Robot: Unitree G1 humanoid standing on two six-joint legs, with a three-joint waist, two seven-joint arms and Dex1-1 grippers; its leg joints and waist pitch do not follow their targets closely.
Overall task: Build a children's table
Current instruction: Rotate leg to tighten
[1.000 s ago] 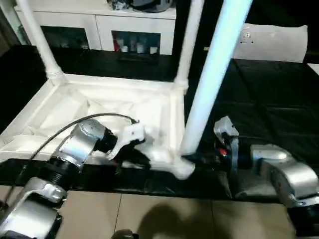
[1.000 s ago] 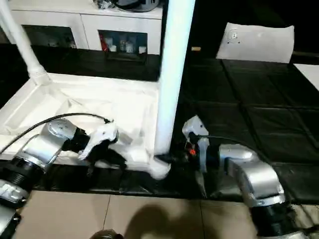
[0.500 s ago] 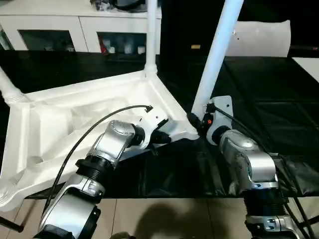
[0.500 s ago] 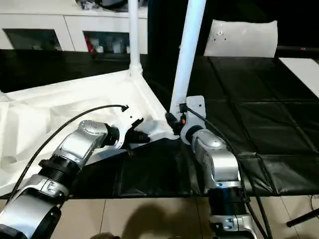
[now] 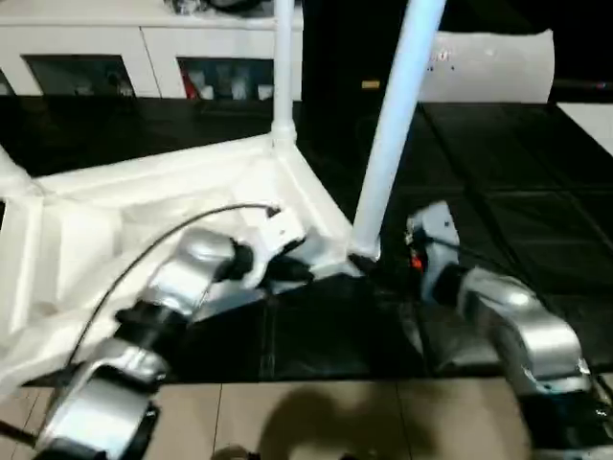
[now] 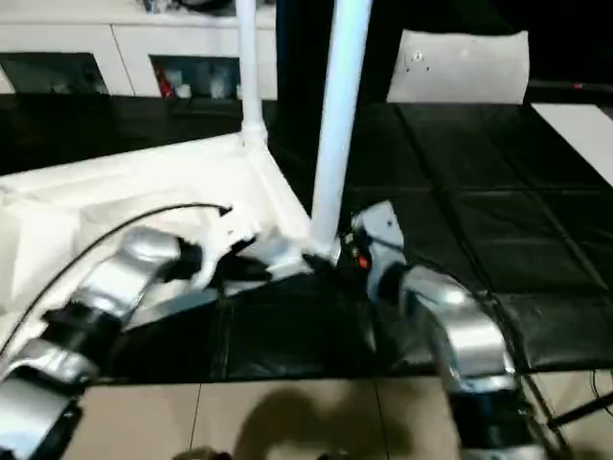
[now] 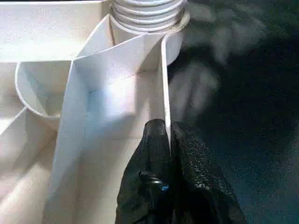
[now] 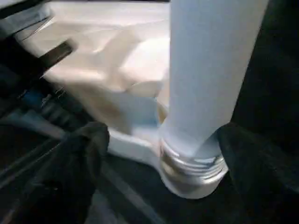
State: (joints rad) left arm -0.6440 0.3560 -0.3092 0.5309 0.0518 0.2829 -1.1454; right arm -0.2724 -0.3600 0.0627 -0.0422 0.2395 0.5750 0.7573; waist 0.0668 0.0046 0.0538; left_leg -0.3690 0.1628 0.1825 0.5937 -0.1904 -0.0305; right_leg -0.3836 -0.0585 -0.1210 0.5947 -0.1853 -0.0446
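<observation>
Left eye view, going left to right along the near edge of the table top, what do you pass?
Left pincer clamped on the table top's rim → the near leg standing in its corner socket → right pincer.

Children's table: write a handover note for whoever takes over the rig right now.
Left gripper: shut on the table top's side wall.
Right gripper: open, fingers either side of the near leg's base, not clamping.
Table top lies underside up on the black mat.
Done: near leg and far leg stand in corner sockets.
Left: check remaining corners, partly out of view.
</observation>
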